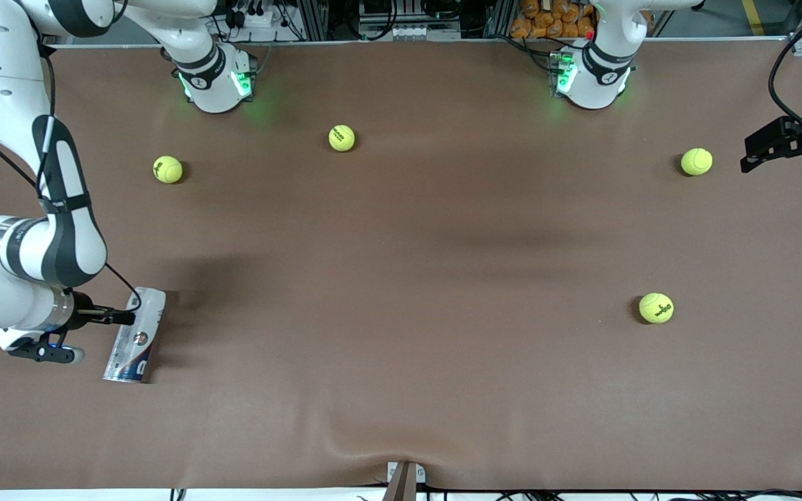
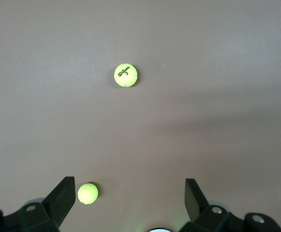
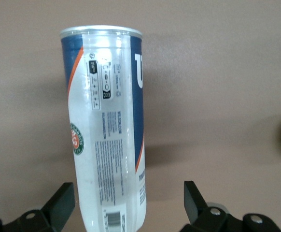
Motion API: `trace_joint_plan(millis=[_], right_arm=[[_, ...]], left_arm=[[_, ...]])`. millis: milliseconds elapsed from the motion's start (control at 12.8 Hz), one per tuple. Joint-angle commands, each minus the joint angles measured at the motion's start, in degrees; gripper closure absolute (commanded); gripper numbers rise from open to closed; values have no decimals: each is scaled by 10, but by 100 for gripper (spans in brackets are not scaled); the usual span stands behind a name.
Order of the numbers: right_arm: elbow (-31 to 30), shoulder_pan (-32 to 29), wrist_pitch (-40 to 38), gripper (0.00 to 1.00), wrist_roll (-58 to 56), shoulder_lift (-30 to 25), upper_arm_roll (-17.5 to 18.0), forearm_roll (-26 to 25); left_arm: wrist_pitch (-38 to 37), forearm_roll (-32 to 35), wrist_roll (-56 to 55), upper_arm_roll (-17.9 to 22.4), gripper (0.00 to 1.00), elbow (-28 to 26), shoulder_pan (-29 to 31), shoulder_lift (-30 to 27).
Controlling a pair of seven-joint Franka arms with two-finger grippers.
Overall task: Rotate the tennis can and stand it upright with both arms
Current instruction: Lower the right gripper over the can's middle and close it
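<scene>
1. Lying flat on the counter (image 1: 401, 334) at the right arm's end, the tennis can (image 1: 136, 335) shows label print most clearly in the right wrist view.
2. Right tool (image 3: 129, 203): wide, above the can, gripping nothing.
3. Left tool (image 2: 130, 200): wide, empty, over bare counter.

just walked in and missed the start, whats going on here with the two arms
The right gripper is above the clear-plastic tennis can with the white, navy and red label, which lies on its side on the brown table at the right arm's end. Its open fingers are not yet around the can. The left gripper waits open above the table's other end, with four yellow-green tennis balls scattered about.
</scene>
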Motion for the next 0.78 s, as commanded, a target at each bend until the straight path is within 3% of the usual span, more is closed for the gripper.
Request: trace_joint_plan(millis=[0,704], right_arm=[[12,-5,4,0,-4,11,8,-1],[12,-2,16,0,-4,41,10,-1]], left_arm=[[-3,-7,-6,-2,0,1,2,-4],[-3,-7,-5,-2,0,3,2,-3]])
